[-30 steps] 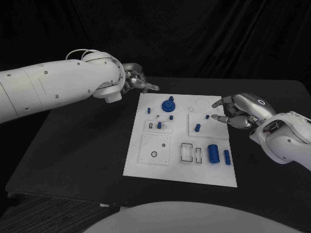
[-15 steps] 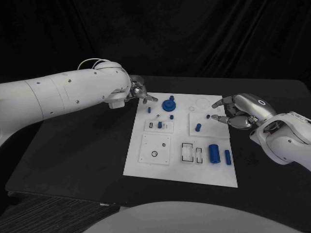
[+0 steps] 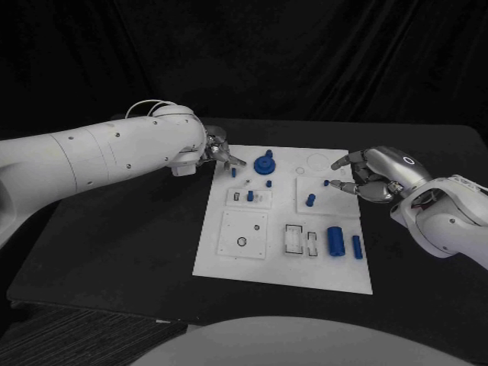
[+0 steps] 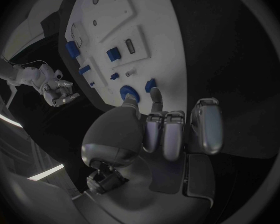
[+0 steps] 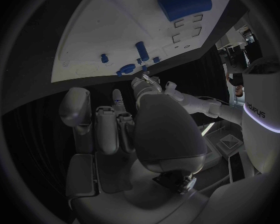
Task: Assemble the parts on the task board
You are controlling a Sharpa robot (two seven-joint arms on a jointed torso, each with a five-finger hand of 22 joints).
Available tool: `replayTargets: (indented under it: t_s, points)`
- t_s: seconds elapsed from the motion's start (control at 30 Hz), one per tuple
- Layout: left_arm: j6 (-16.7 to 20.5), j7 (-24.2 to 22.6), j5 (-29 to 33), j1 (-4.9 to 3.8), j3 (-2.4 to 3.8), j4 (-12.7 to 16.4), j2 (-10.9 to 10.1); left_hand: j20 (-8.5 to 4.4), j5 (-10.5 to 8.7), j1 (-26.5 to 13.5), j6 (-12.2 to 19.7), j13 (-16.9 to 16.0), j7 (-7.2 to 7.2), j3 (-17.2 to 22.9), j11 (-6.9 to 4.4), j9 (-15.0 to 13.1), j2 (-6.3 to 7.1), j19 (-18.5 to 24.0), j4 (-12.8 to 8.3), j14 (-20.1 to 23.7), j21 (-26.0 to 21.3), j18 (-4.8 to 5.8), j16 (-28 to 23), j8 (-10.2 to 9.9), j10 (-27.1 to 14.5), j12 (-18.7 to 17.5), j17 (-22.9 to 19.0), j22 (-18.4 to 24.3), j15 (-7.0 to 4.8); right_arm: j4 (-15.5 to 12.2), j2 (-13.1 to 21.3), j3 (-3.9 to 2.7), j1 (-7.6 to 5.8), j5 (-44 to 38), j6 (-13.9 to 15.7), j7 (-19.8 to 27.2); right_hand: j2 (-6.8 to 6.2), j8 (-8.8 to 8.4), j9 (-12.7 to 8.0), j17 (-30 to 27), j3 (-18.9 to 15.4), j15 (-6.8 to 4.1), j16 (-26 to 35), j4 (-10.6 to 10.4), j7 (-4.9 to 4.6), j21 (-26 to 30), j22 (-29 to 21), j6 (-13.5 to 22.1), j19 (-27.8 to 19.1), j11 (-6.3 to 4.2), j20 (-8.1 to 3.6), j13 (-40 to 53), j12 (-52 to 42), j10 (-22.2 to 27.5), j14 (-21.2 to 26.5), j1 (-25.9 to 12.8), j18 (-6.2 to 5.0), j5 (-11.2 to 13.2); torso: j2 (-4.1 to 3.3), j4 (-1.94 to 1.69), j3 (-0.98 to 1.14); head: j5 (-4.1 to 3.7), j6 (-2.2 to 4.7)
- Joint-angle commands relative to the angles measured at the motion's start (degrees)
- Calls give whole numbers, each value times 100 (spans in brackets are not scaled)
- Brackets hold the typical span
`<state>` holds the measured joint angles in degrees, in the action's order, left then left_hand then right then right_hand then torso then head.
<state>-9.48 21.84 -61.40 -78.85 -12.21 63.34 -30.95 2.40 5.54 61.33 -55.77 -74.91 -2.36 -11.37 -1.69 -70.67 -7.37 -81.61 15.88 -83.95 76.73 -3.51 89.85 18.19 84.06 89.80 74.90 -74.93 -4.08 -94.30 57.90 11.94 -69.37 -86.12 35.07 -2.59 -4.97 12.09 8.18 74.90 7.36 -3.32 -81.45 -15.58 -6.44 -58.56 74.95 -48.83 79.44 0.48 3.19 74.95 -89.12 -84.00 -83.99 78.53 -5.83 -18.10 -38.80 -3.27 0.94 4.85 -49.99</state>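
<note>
The white task board (image 3: 283, 229) lies in the middle of the black table. Blue parts are on it: a round piece with a peg (image 3: 265, 164) at the far end, small pegs (image 3: 234, 173) (image 3: 310, 200), and two cylinders (image 3: 335, 239) (image 3: 356, 246) near the right front. My left hand (image 3: 216, 151) hovers at the board's far left corner, fingers stretched toward the round piece (image 4: 124, 90), holding nothing. My right hand (image 3: 370, 177) hangs over the board's right edge, fingers apart and empty, beside a tiny blue peg (image 3: 325, 183). The large cylinder (image 5: 185, 2) also appears in the right wrist view.
The board carries raised white plates with slots and holes (image 3: 244, 232) (image 3: 301, 239). Bare black table (image 3: 123, 244) surrounds the board on every side, and a dark curtain hangs behind it.
My left arm has swung down and toward the board, bringing its hand closer to the far left corner. The right hand and the parts have not moved.
</note>
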Motion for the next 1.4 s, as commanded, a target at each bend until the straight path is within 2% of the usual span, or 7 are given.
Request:
replayTargets:
  t_s: [0.03,0.33,0.5,0.9,0.97,1.27,1.4]
  points:
    - [-114,-82,-20,21,6,-10,28,17,28,80,33,-1509,-14,-6,43,12,-2,19,23,-605,-37,10,15,-45,594,20,1510,-1052,30,4,-2,-3,5,-9,1,-2,36,13,-5,633,6,50,-1,-13,-10,-1,520,-29,4,52,26,1384,15,-486,-346,-33,-17,-32,11,-3,8,-4,-1]
    - [-137,-83,-19,62,6,-52,67,41,151,157,4,-1509,-29,27,61,90,-39,50,-1,-605,-75,2,15,-137,594,20,1510,-1041,51,15,-17,-3,6,-9,-6,0,42,11,-10,630,16,49,1,-9,-10,6,520,-26,4,52,25,1385,14,-487,-346,-25,-18,-58,17,3,5,2,-1]
    - [-144,-90,-19,81,6,-82,78,66,508,313,-12,-1509,-44,94,79,178,-66,99,-52,-605,-135,-14,15,-266,594,20,1510,-1024,72,23,-21,-3,6,-8,-11,1,44,10,-11,630,19,49,1,-8,-10,7,521,-26,5,52,25,1381,17,-483,-345,-22,-18,-69,13,5,7,4,-1]
    - [-151,-128,-19,120,6,-99,107,84,896,490,-16,-1509,-53,199,93,236,-107,159,-98,-605,-206,-31,15,-377,594,20,1510,-1002,88,27,-24,-3,7,4,-21,3,48,9,-15,623,29,50,8,-3,-11,24,518,-27,1,51,24,1376,22,-479,-343,-14,-21,-99,8,2,9,-15,-1]
    - [-146,-140,-19,123,6,-104,112,87,1125,554,-14,-1509,-52,242,92,251,-107,170,-114,-605,-218,-34,15,-409,594,20,1510,-999,90,27,-23,-3,7,5,-23,2,50,8,-17,621,34,50,10,1,-11,30,518,-28,0,51,24,1376,22,-478,-343,-8,-22,-115,7,2,9,-16,-1]
    - [-104,-224,-19,134,6,-118,113,93,1759,762,13,-1507,-44,458,91,286,-111,242,-108,-605,-303,-54,15,-513,592,18,1510,-973,94,29,-22,-3,7,16,-36,-14,55,7,-22,612,48,50,19,9,-11,38,518,-30,-2,53,24,1368,29,-471,-339,6,-23,-143,4,7,9,-7,-1]
    - [-86,-250,-19,138,6,-115,110,92,1740,821,16,-1508,-39,556,86,289,-132,234,-96,-605,-286,-49,15,-531,593,19,1510,-979,92,32,-27,-3,7,21,-45,-22,61,7,-25,614,59,51,16,15,-12,42,519,-32,-2,54,24,1369,28,-472,-340,18,-23,-161,8,7,7,-6,-1]
